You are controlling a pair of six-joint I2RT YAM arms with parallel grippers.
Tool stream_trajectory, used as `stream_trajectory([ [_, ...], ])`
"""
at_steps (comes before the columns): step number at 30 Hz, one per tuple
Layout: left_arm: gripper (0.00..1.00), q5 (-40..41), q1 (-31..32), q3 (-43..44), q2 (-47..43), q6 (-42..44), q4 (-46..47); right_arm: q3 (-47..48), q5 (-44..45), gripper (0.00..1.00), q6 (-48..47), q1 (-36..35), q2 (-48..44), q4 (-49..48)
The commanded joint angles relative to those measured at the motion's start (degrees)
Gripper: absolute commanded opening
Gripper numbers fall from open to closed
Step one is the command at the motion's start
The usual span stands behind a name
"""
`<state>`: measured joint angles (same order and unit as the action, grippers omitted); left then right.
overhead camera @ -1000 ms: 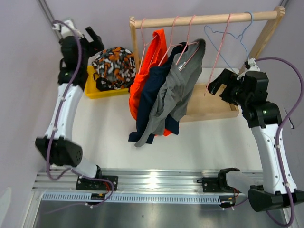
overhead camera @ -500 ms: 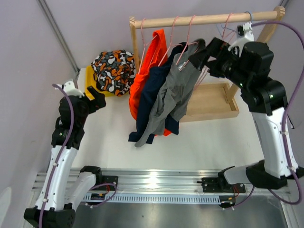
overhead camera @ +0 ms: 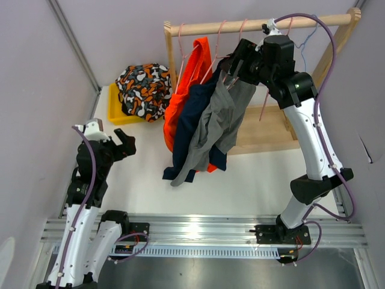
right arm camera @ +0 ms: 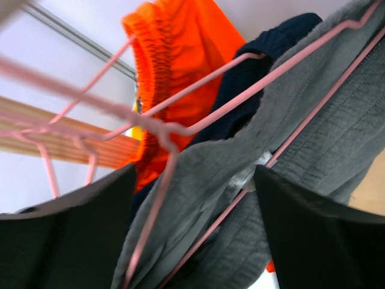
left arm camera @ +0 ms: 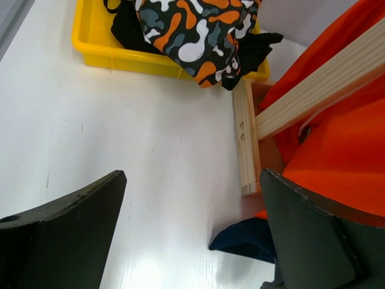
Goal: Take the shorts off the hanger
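Bright orange shorts (overhead camera: pixel 187 84), navy shorts (overhead camera: pixel 194 123) and grey shorts (overhead camera: pixel 218 123) hang on pink hangers (overhead camera: pixel 224 42) from the wooden rail (overhead camera: pixel 264 24). The patterned orange, black and white shorts (overhead camera: pixel 144 87) lie with black shorts in the yellow bin (overhead camera: pixel 117 114). My right gripper (overhead camera: pixel 236 65) is open at the top of the grey shorts (right arm camera: pixel 301 150), with a pink hanger wire (right arm camera: pixel 210 120) running between its fingers. My left gripper (overhead camera: pixel 125 144) is open and empty, well above the table, left of the hanging shorts. The bin (left arm camera: pixel 102 48) and patterned shorts (left arm camera: pixel 198 30) show in the left wrist view.
The rack has a wooden base tray (overhead camera: pixel 271 129) and slanted posts (overhead camera: pixel 334 45). A blue empty hanger (overhead camera: pixel 307 39) and a pink empty one hang at the rail's right end. A wall stands close on the left. The rack's foot (left arm camera: pixel 246 144) lies ahead of the left gripper.
My right arm swung up and left from beside the rack to the grey shorts' hanger. My left arm drew back from the yellow bin down to the near left of the table.
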<state>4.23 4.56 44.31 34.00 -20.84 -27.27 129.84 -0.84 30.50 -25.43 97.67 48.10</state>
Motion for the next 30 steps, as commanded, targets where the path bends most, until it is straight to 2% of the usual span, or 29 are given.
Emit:
stream_trajectory([
  [1, 0.99, -2.73, 0.28, -0.63, -0.25, 1.86, 1.25, 1.38, 2.41, 0.74, 0.44, -0.58, -0.81, -3.18],
  [2, 0.99, -3.08, 0.28, -0.89, -0.16, 1.94, 1.42, 1.21, 2.77, 0.68, 0.35, -0.67, -0.90, -3.27],
  [3, 0.99, -3.26, 0.28, -0.72, 0.10, 2.03, 1.51, 1.03, 2.95, 0.56, 0.26, -0.59, -0.99, -3.27],
  [5, 0.99, -3.79, 0.28, -0.63, 0.36, 2.12, 1.43, 0.50, 3.56, 0.45, 0.00, -0.59, -1.51, -3.18],
  [6, 0.99, -3.79, 0.28, -0.72, 0.45, 2.12, 1.43, 0.24, 4.09, 0.33, -0.09, -0.59, -1.60, -3.18],
  [14, 0.99, -3.79, 0.28, -0.63, -0.07, 2.56, 1.69, -0.20, 5.58, 0.00, -1.06, -0.59, -3.45, -2.22],
  [17, 0.99, -7.73, 1.24, 0.42, 0.71, 2.91, 2.39, 0.15, 6.03, 0.00, -1.49, -0.59, -4.33, -2.22],
  [19, 0.99, -6.87, 5.88, 4.18, 1.77, 2.65, 2.39, 0.93, 6.20, 0.00, -1.58, -0.59, -4.50, -1.96],
  [20, 0.99, -4.69, 11.47, 6.72, 2.38, 3.08, 2.57, 2.42, 6.20, 0.00, -1.85, -0.59, -4.42, -1.61],
  [22, 0.99, 0.93, 18.44, 11.65, 5.35, 4.31, 2.40, 4.71, 6.11, 0.00, -2.20, -0.58, -3.72, -0.38],
  [23, 1.00, 4.35, 24.73, 15.93, 6.94, 4.84, 2.13, 6.20, 6.11, 0.00, -2.46, -0.59, -3.45, 0.06],
  [24, 0.99, 5.51, 27.58, 17.89, 8.44, 5.19, 1.52, 9.00, 6.20, 0.00, -2.46, -0.59, -3.10, 0.42],
  [25, 0.99, 5.70, 29.79, 23.83, 10.02, 5.89, 1.51, 10.24, 6.20, 0.00, -2.55, -0.50, -2.84, 0.85],
  [27, 0.99, 3.86, 35.68, 29.82, 13.98, 6.60, 3.00, 12.44, 6.20, 0.00, -2.46, -0.32, -3.01, 0.95],
  [30, 0.99, 3.07, 42.80, 33.54, 18.72, 8.09, 5.55, 12.02, 6.29, 0.00, -2.11, -0.32, -4.24, 0.33],
])
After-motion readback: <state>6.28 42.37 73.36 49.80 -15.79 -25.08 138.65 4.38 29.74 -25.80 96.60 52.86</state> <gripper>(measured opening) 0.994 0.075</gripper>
